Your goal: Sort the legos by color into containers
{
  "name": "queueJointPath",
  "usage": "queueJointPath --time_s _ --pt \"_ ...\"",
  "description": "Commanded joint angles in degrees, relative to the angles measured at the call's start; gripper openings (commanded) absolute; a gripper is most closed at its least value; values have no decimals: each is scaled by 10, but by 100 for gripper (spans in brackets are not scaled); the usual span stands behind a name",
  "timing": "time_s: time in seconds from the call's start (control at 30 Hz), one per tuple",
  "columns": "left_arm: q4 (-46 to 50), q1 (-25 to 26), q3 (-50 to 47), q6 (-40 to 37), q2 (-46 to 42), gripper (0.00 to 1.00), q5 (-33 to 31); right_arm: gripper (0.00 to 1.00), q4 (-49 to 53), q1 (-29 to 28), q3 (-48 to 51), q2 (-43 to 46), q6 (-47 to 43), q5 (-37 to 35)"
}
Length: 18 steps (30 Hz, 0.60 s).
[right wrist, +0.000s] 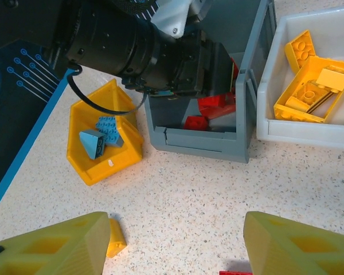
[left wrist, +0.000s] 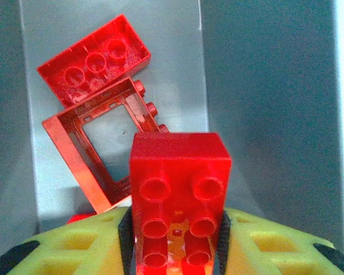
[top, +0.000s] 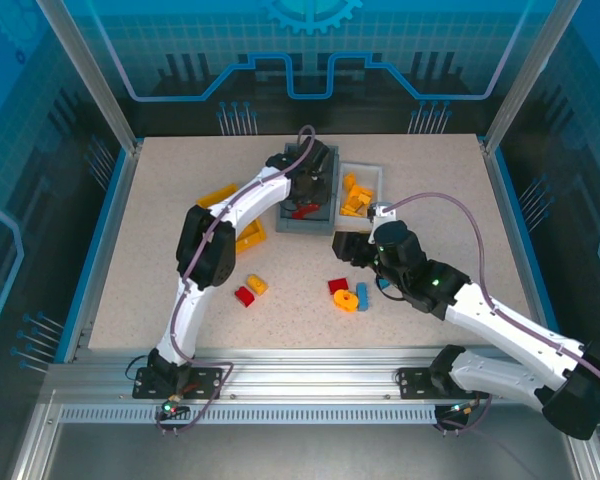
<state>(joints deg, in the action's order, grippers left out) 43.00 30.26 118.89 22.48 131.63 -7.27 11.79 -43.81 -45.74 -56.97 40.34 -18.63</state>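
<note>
The left arm reaches to the far middle of the speckled beige desk (top: 150,210), its gripper (left wrist: 175,243) above the deep grey plastic bin (right wrist: 200,146). Its yellow-green fingers (left wrist: 86,243) are clamped on a red six-stud plastic brick (left wrist: 178,172), the black pads pressed against both of its sides. Below it in the grey bin lie a red square frame piece (left wrist: 69,154) and, beyond that, another red studded brick (left wrist: 94,63).

The right gripper (right wrist: 175,240) hangs over bare desk, nearer than the bins. Its yellow fingers (right wrist: 57,246) are wide apart with nothing between them. A small yellow wedge piece (right wrist: 116,238) lies just beside one of them.

Left of the grey bin, the small yellow bin (right wrist: 103,166) holds blue bricks (right wrist: 100,134). To the right, the white translucent bin (right wrist: 298,134) holds yellow-orange bricks (right wrist: 309,86).

Loose on the near desk are a red brick (top: 245,296) touching a yellow one (top: 257,284), and a cluster of red (top: 337,286), orange (top: 347,300) and blue (top: 362,295) pieces.
</note>
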Motion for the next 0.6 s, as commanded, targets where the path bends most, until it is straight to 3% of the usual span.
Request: queueJointPath --time_s 0.0,0.13,0.33,0.57 --pt "7 -1 10 11 -29 52 -7 65 27 7 10 12 7 -9" --pt "1 4 -23 18 -79 63 -8 65 69 9 11 23 25 -32" --pt "-21 18 -97 23 -172 64 -7 65 131 17 9 47 50 -52" --pt "-86 62 -312 36 -345 66 2 64 242 29 -15 59 75 -59"
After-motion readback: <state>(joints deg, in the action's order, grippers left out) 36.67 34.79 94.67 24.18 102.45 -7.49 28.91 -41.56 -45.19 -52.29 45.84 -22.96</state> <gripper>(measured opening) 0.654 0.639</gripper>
